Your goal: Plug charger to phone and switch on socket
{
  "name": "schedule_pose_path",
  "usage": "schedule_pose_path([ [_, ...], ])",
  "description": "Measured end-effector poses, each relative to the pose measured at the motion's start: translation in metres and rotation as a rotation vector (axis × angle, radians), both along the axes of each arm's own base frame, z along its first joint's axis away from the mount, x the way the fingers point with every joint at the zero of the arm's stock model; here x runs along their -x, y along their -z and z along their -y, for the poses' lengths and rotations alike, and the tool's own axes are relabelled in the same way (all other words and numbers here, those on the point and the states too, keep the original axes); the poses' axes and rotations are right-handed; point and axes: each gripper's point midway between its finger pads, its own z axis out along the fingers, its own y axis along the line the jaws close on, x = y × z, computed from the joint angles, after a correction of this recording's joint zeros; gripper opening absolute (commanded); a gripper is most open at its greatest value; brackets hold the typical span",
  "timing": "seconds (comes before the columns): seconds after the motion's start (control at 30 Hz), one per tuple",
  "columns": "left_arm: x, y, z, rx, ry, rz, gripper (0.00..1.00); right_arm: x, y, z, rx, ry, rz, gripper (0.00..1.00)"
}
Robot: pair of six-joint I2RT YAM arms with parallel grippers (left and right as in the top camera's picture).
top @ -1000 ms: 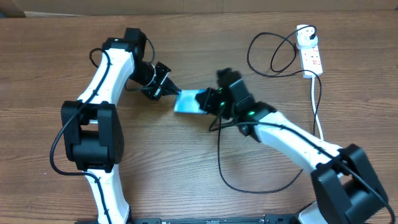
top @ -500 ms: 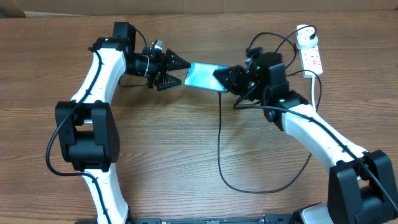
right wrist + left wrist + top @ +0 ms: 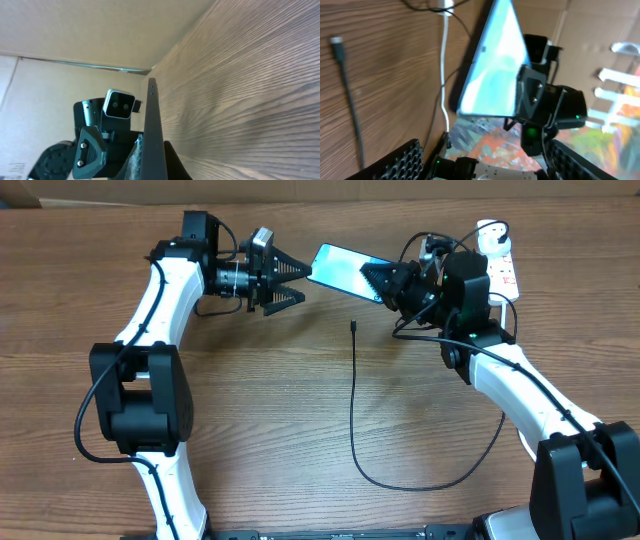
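1. Left gripper (image 3: 303, 282): jaws spread wide with nothing between them; it points at the nearer short end of the phone (image 3: 338, 267), close to it but apart
2. Right gripper (image 3: 375, 278): closed on the opposite end of the phone, holding it tilted and clear of the bench (image 3: 250, 430), with the lit screen turned to the left wrist camera
3. We judge this hold keeps one end of the phone free for the plug; we cannot tell which end has the port
4. Charger (image 3: 352, 400): neither arm holds it. Its connector tip (image 3: 354, 326) lies loose on the bench near the phone, so it must be picked up before plugging
5. The cable runs down the bench, loops and climbs the right side to the round white adapter (image 3: 489, 242), which sits in the socket (image 3: 503, 276) at the far right
6. The socket switches are too small to read
7. Surface: flat brown wood grain. Beige board (image 3: 300, 188) runs along the far edge
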Motion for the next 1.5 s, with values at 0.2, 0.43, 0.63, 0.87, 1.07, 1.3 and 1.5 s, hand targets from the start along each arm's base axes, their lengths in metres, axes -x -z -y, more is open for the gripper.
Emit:
schedule_pose_path([
  [0.2, 0.004, -0.008, 0.017, 0.043, 0.047, 0.035, 0.72, -0.001, -0.010, -0.014, -0.045, 0.024, 0.007, 0.04],
  [0.43, 0.008, -0.011, 0.023, 0.057, 0.062, 0.019, 0.71, -0.004, -0.011, -0.020, -0.067, 0.091, -0.017, 0.04],
  [0.63, 0.008, -0.011, 0.023, 0.057, 0.060, 0.000, 0.71, -0.005, -0.010, -0.025, -0.061, 0.132, -0.018, 0.04],
  [0.87, 0.009, -0.012, 0.030, 0.060, 0.073, 0.001, 0.69, -0.003, -0.008, -0.035, -0.060, 0.143, -0.018, 0.04],
  [1.07, 0.001, -0.016, 0.033, 0.066, 0.069, 0.026, 0.57, 0.000, 0.000, -0.040, -0.047, 0.154, -0.047, 0.04],
  [1.3, -0.011, -0.017, 0.034, 0.052, 0.038, 0.011, 0.36, -0.005, -0.007, -0.040, -0.051, 0.184, -0.049, 0.04],
  [1.5, -0.020, -0.016, 0.036, 0.041, 0.013, -0.006, 0.37, -0.006, -0.005, -0.038, -0.030, 0.211, -0.072, 0.04],
])
